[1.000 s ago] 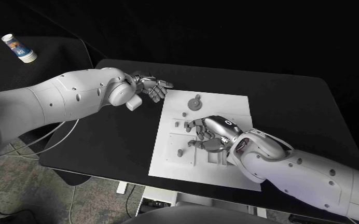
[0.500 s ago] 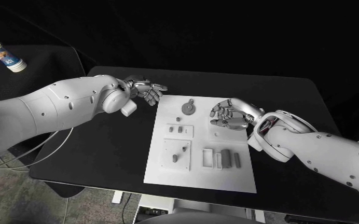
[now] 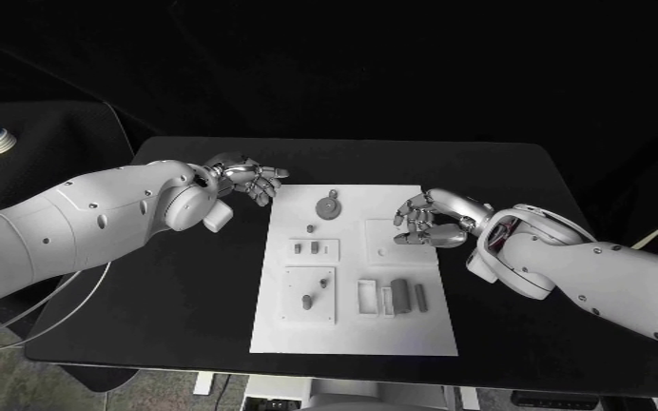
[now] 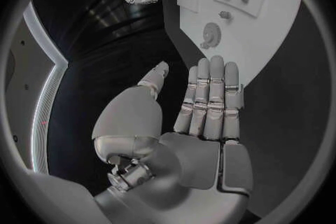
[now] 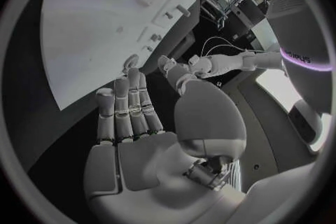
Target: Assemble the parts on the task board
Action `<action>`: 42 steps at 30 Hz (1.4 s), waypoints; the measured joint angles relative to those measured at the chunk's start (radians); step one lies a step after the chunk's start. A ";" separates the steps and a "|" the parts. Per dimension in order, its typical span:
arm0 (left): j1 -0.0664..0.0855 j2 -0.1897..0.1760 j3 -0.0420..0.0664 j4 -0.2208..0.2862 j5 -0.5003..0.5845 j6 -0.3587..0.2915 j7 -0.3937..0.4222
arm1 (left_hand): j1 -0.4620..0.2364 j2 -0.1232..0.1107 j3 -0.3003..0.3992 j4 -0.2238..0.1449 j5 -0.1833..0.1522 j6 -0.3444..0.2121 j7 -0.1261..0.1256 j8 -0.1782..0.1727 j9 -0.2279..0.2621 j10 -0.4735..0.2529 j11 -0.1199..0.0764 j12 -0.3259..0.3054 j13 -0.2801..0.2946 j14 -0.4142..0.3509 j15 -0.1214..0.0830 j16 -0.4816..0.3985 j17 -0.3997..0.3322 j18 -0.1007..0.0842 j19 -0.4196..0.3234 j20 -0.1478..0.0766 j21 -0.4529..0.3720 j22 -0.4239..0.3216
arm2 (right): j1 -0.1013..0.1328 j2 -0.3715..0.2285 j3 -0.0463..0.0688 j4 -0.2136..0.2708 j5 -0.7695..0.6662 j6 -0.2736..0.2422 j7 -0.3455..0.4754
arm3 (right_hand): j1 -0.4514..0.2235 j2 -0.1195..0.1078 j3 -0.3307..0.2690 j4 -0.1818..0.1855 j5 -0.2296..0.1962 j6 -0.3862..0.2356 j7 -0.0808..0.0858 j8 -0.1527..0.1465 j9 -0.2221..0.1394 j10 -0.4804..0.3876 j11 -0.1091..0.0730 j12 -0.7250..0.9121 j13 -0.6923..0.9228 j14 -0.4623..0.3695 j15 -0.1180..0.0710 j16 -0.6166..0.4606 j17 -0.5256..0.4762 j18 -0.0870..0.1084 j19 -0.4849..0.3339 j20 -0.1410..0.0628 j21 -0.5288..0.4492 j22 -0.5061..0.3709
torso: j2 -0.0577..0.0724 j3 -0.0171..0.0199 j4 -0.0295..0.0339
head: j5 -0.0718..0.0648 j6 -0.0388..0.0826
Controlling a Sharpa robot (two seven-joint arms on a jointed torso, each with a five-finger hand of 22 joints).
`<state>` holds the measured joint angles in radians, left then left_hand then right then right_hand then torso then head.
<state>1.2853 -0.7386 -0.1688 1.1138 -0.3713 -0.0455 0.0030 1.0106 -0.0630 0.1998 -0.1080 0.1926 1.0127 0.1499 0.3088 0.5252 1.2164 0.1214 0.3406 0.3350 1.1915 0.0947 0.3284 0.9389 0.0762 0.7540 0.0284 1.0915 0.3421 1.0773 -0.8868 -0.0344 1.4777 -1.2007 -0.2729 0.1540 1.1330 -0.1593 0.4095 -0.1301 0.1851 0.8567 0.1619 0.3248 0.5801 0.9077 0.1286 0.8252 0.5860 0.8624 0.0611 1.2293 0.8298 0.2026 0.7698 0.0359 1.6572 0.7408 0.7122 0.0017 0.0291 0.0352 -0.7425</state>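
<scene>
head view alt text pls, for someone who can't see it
A white task board lies in the middle of a black table, carrying small grey parts. The left hand hovers off the board's far left corner, fingers apart and empty. The right hand is over the board's right edge, fingers curled.

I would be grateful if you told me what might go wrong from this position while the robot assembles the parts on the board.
1. The right hand hovers over the task board's right edge holding nothing; reaching down, it might knock the loose grey parts near the front.
2. The left hand sits off the board's far left corner, beside the round part; a sweep inward could nudge it.
3. Nothing visibly pins the board, so a push may shift it.
</scene>
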 measured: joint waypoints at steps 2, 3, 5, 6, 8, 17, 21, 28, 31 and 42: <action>-0.003 0.000 0.000 0.000 0.001 -0.002 0.004 | 0.000 0.000 0.000 0.000 0.000 0.000 0.000 0.000 0.000 0.000 0.000 0.000 0.000 0.000 0.000 0.000 0.000 0.000 0.000 0.000 0.000 0.000 | 0.000 -0.015 -0.004 0.010 -0.022 0.007 -0.010 | -0.001 -0.001 -0.012 0.000 0.000 -0.007 0.002 0.000 -0.002 0.000 0.000 -0.005 -0.006 -0.005 0.005 -0.003 -0.002 0.000 -0.003 0.002 0.000 -0.003 | 0.000 0.0006 0.0000 | -0.005 0.002; -0.004 -0.001 0.000 0.000 0.001 -0.004 0.006 | 0.000 0.000 0.000 0.000 0.000 0.000 0.000 0.000 0.000 0.000 0.000 0.000 0.000 0.000 0.000 0.000 0.000 0.000 0.000 0.000 0.000 0.000 | 0.000 -0.023 -0.007 0.018 -0.032 0.011 -0.019 | -0.007 -0.007 -0.025 0.000 0.000 -0.012 0.000 -0.006 -0.004 -0.004 0.004 -0.010 -0.011 -0.009 0.008 -0.006 -0.003 0.000 -0.011 0.004 0.000 -0.005 | 0.000 0.0006 -0.0003 | -0.007 0.002; -0.008 -0.001 0.000 0.000 0.003 -0.006 0.008 | 0.000 0.000 0.000 0.000 0.000 0.000 0.000 0.000 0.000 0.000 0.000 0.000 0.000 0.000 0.000 0.000 0.000 0.000 0.000 0.000 0.000 0.000 | -0.001 -0.042 -0.010 0.038 -0.050 0.025 -0.053 | -0.039 -0.005 -0.063 0.009 0.000 -0.018 0.001 -0.006 -0.007 0.005 0.001 -0.003 -0.014 -0.010 0.010 -0.007 -0.003 0.001 -0.016 0.005 0.000 -0.008 | -0.001 0.0012 -0.0012 | -0.012 0.003; -0.010 -0.002 0.000 0.000 0.003 -0.007 0.009 | 0.000 0.000 0.000 0.000 0.000 0.000 0.000 0.000 0.000 0.000 0.000 0.000 0.000 0.000 0.000 0.000 0.000 0.000 0.000 0.000 0.000 0.000 | -0.001 -0.048 -0.010 0.047 -0.054 0.034 -0.073 | -0.071 -0.001 -0.091 0.019 0.000 -0.008 0.000 -0.003 -0.007 0.028 -0.005 0.018 -0.010 0.001 0.006 -0.006 -0.003 0.001 -0.014 0.004 0.000 -0.010 | -0.002 0.0012 -0.0017 | -0.014 0.004; -0.016 -0.002 -0.001 0.000 0.004 -0.009 0.010 | 0.000 0.000 0.000 0.000 0.000 0.000 0.000 0.000 0.000 0.000 0.000 0.000 0.000 0.000 0.000 0.000 0.000 0.000 0.000 0.000 0.000 0.000 | -0.001 -0.058 -0.010 0.064 -0.056 0.062 -0.125 | -0.100 0.010 -0.112 0.033 0.000 0.024 -0.002 0.007 -0.005 0.067 -0.013 0.053 -0.001 0.041 -0.004 0.012 -0.001 0.001 0.021 0.003 0.000 -0.011 | -0.003 0.0017 -0.0029 | -0.016 0.004; -0.041 0.011 -0.004 -0.004 0.005 -0.025 0.019 | 0.000 0.000 0.000 0.000 0.000 0.000 0.000 0.000 0.000 0.000 0.000 0.000 0.000 -0.004 0.004 0.000 0.000 0.002 0.000 0.000 0.000 0.000 | -0.001 -0.043 -0.010 0.088 -0.033 0.175 -0.327 | -0.142 0.042 -0.126 0.061 0.000 0.109 -0.012 0.031 0.005 0.162 -0.054 0.149 0.028 0.141 -0.044 0.047 0.005 0.002 0.106 -0.013 0.004 -0.005 | -0.022 0.0072 -0.0106 | -0.032 -0.001; -0.048 0.016 -0.012 0.002 0.003 -0.047 0.033 | 0.000 0.000 0.000 0.000 0.000 0.000 0.000 0.000 0.000 0.000 0.000 0.000 0.000 -0.004 0.004 0.000 0.000 0.008 0.000 0.000 0.000 0.000 | -0.001 -0.014 -0.010 0.077 -0.009 0.214 -0.406 | -0.146 0.046 -0.123 0.064 0.000 0.120 -0.015 0.035 0.007 0.172 -0.057 0.155 0.029 0.149 -0.046 0.047 0.005 0.002 0.113 -0.013 0.004 -0.004 | -0.037 0.0100 -0.0134 | -0.033 -0.005; -0.053 0.019 -0.044 0.043 0.001 -0.086 0.053 | 0.000 0.000 0.000 0.000 0.000 0.000 0.000 0.000 0.000 0.000 0.000 0.000 0.000 -0.004 0.004 0.000 0.000 0.008 0.000 0.000 0.000 0.000 | 0.000 0.022 -0.014 0.035 0.036 0.244 -0.510 | -0.163 0.055 -0.128 0.074 0.000 0.139 -0.017 0.038 0.008 0.185 -0.063 0.163 0.030 0.158 -0.050 0.047 0.003 0.004 0.121 -0.016 0.004 0.002 | -0.073 0.0140 -0.0171 | -0.029 -0.025; -0.052 0.020 -0.052 0.059 -0.001 -0.095 0.056 | 0.000 0.000 0.000 0.000 0.000 0.000 0.000 0.000 0.000 0.000 0.000 0.000 0.000 -0.004 0.004 0.000 0.000 0.008 0.000 0.000 0.000 0.000 | 0.003 0.036 -0.023 0.035 0.053 0.257 -0.539 | -0.185 0.064 -0.132 0.086 0.000 0.143 -0.017 0.038 0.008 0.199 -0.066 0.171 0.030 0.171 -0.054 0.047 -0.001 0.004 0.128 -0.020 0.004 0.009 | -0.087 0.0151 -0.0189 | -0.027 -0.032; -0.052 0.008 -0.063 0.112 -0.005 -0.127 0.066 | 0.000 0.000 0.003 0.003 0.000 0.000 0.000 0.000 0.000 0.000 0.000 0.000 0.000 -0.003 0.004 0.000 0.001 0.008 0.000 0.000 0.000 0.000 | 0.033 0.116 -0.068 0.039 0.102 0.324 -0.622 | -0.208 0.066 -0.139 0.096 0.000 0.148 -0.022 0.037 0.004 0.245 -0.084 0.193 0.031 0.224 -0.070 0.052 -0.002 0.004 0.165 -0.032 0.004 0.028 | -0.124 0.0166 -0.0239 | -0.018 -0.053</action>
<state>1.2335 -0.7301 -0.2314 1.2258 -0.3765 -0.1726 0.0689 1.0106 -0.0630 0.2025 -0.1052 0.1926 1.0127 0.1499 0.3088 0.5255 1.2164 0.1213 0.3406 0.3352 1.1880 0.0982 0.3284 0.9397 0.0842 0.7541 0.0285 1.0916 0.3425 1.1107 -0.7704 -0.1026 1.5164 -1.0984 0.0511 -0.4682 0.9255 -0.0929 0.2708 -0.0344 0.1851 1.0047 0.1395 0.3623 0.5838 1.1528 0.0444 1.0185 0.6168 1.0864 -0.0092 1.2810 0.8273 0.2062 0.9348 0.0037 1.6614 0.7693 0.5882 0.0183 0.0053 0.0175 -0.7953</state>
